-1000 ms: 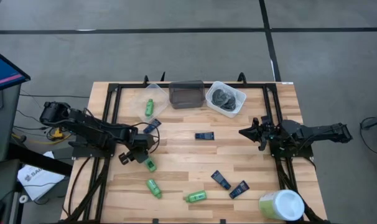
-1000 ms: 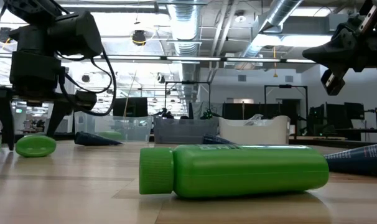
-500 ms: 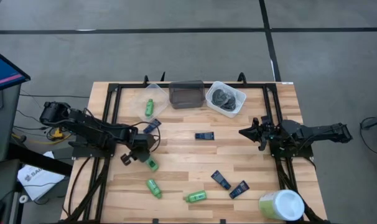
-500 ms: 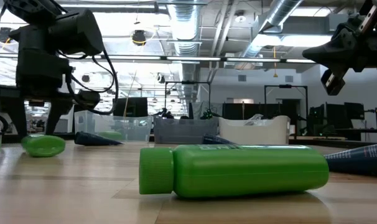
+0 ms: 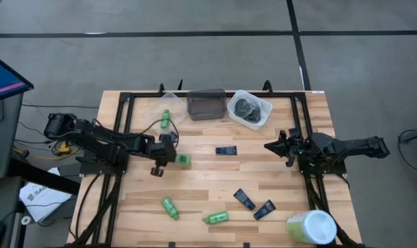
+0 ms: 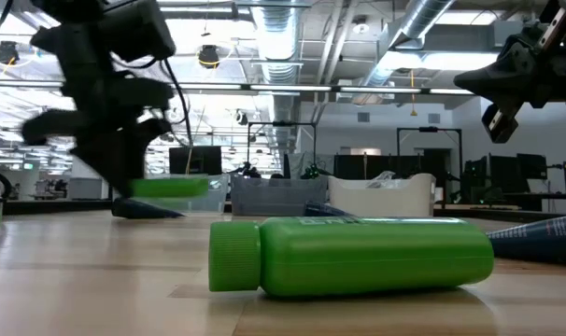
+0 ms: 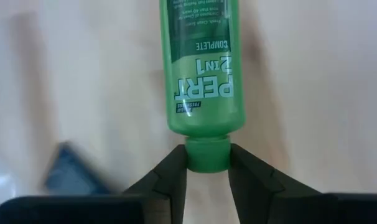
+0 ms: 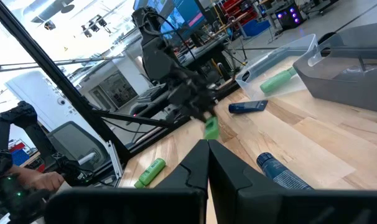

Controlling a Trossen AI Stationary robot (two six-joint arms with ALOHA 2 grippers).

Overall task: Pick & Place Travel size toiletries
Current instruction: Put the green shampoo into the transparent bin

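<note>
Small green bottles and dark blue sachets lie scattered on the wooden table (image 5: 277,179). My left gripper (image 5: 170,158) is shut on one green bottle (image 5: 184,160), which hangs above the table left of the middle, seen as bottle (image 6: 169,187) in the low view. Two more green bottles (image 5: 169,207) (image 5: 217,218) lie on their sides near the front edge. Sachets (image 5: 226,150) (image 5: 243,199) (image 5: 265,209) lie flat. My right gripper (image 5: 269,146) is shut and holds nothing, raised at the right. My left gripper pinches the bottle's green cap (image 7: 208,155) between its two fingers (image 7: 173,169), one on each side. The fingers slant down from the table's left, at a wide angle to the bottle. The bottle sticks out past the fingertips toward the table's right, about level and clear of the table.
At the far edge stand a clear tub holding a green bottle (image 5: 165,119), a dark tub (image 5: 206,105) and a white tub with dark grey lumps (image 5: 249,109). A big pale green-and-white cylinder (image 5: 310,227) lies at the front right corner.
My left gripper has shut on the green bottle's cap, rolled its wrist and risen, moving toward the far edge and a little right. The bottle has come off the table, turned about, and now hangs level with its base toward the table's right.
</note>
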